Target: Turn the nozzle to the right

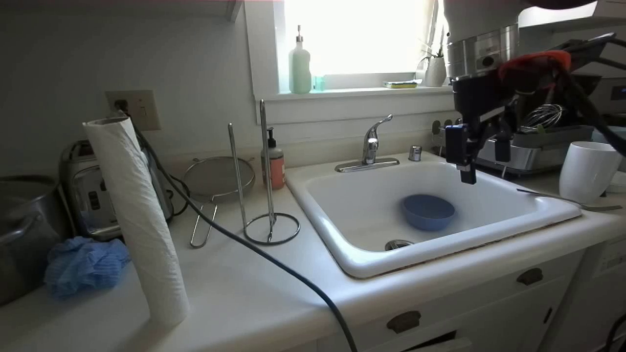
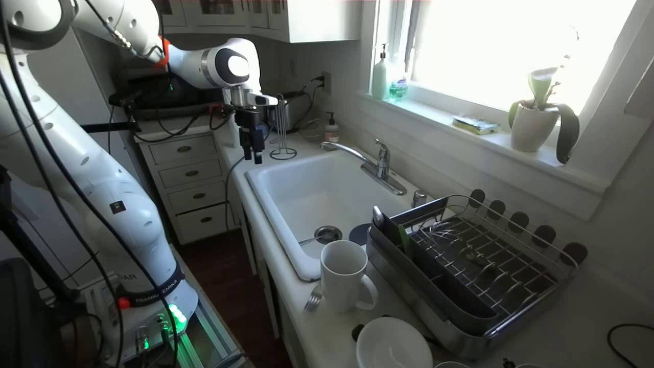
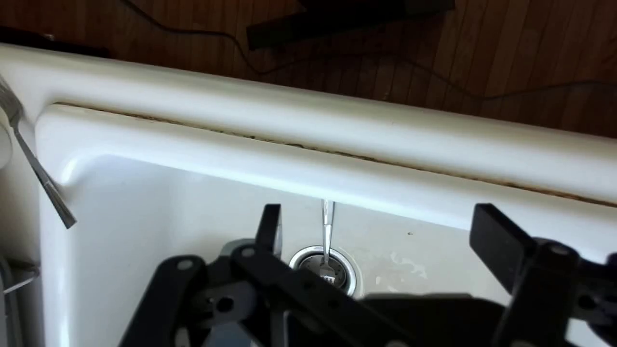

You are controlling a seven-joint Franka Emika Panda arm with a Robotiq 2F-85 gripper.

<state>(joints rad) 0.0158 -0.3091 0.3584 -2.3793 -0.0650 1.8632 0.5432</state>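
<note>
Nozzle (image 2: 349, 150), a slim chrome faucet spout, reaches from the back rim of the sink (image 2: 317, 197) toward the end with the hand-soap pump bottle (image 2: 331, 129). The end effector (image 3: 378, 221) hangs above the sink, seemingly toward its front edge, fingers (image 3: 501, 246) spread wide with nothing between them. Height looks to be the main risk: too low an approach could strike the sink's back rim; too high could catch the lever handle (image 1: 381, 122) and work that instead. Smooth chrome might also slip past the fingers. The wrist view shows no nozzle, so aim could stray.
</note>
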